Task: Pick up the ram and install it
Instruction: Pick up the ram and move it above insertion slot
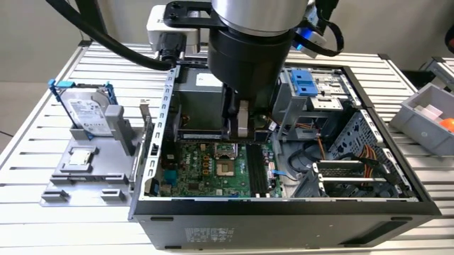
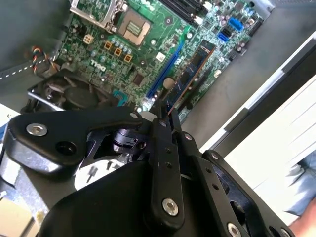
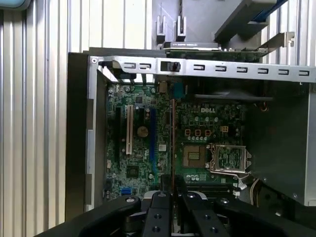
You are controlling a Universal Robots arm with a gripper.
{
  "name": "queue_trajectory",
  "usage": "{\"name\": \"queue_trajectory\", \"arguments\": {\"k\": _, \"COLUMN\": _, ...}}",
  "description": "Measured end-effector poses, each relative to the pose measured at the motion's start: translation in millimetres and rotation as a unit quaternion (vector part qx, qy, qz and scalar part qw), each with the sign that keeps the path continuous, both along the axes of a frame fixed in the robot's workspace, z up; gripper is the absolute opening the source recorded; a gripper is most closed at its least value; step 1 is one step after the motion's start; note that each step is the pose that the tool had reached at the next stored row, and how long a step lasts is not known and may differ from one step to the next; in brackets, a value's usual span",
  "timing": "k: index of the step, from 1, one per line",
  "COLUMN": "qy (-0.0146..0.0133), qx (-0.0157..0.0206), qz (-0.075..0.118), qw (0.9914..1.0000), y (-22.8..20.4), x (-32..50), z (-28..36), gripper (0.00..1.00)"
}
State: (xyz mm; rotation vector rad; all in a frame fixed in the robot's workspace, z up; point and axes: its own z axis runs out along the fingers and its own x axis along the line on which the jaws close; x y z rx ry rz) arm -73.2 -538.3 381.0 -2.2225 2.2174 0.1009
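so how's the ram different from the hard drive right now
Look: the ram is a thin dark stick; the hard drive is a broad silver block in a blue frame.
Place: the ram is clamped in the gripper above the motherboard; the hard drive stands on the grey fixture outside the case.
Shared: neither is installed.

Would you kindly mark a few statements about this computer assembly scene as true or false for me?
1. The hand grips the ram above the motherboard. True.
2. The hard drive sits inside the case. False: it stands on the grey fixture outside the case, at the exterior view's left.
3. The processor chip lies on that fixture. True.
4. The case is closed. False: its side is open, with the motherboard exposed.
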Motion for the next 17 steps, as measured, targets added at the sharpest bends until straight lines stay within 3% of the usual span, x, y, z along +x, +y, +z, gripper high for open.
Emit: {"name": "queue_trajectory", "arguments": {"k": 17, "qy": 0.0019, "qx": 0.0000, "qz": 0.001, "qw": 1.00000, "y": 0.5, "x": 37.1, "z": 0.0, "gripper": 0.00}}
